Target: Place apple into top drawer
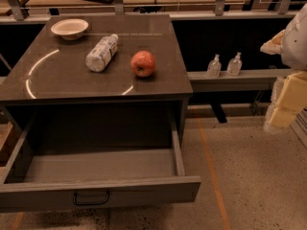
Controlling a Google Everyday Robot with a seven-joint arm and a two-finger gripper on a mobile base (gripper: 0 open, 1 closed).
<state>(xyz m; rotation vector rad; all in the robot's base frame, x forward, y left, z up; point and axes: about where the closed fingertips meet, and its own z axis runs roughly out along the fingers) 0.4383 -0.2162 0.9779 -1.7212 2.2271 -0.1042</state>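
Nearest the camera, the top drawer (144,190) stands pulled fully out, its flat front panel and small black bail handle (91,197) facing the viewer. Its grey floor is bare as far as can be seen, so the way in from above looks clear.

At the right edge, level with the drawer's far end, the tool (286,102) shows only as a blurred pale yellow and white shape. It is fully open. It is well apart from the bench (62,75) and has no hold on the apple.

The apple (143,63) sits on the bench top, right of centre and just behind the drawer opening. A clear plastic bottle (101,53) lies on its side near it on the left, not touching.

The apple is probably firm, moderately heavy for its size and smooth-skinned, so it may roll or slip under an off-centre squeeze. It may also bruise if dropped. A grip across its widest part, from above, looks soundest.

Being nearly round, it has no real long axis. It appears to sit upright, core vertical, though the stem end is not clear.

Farther left is a white bowl (69,28), and two small pump bottles (214,66) stand on a ledge to the right.
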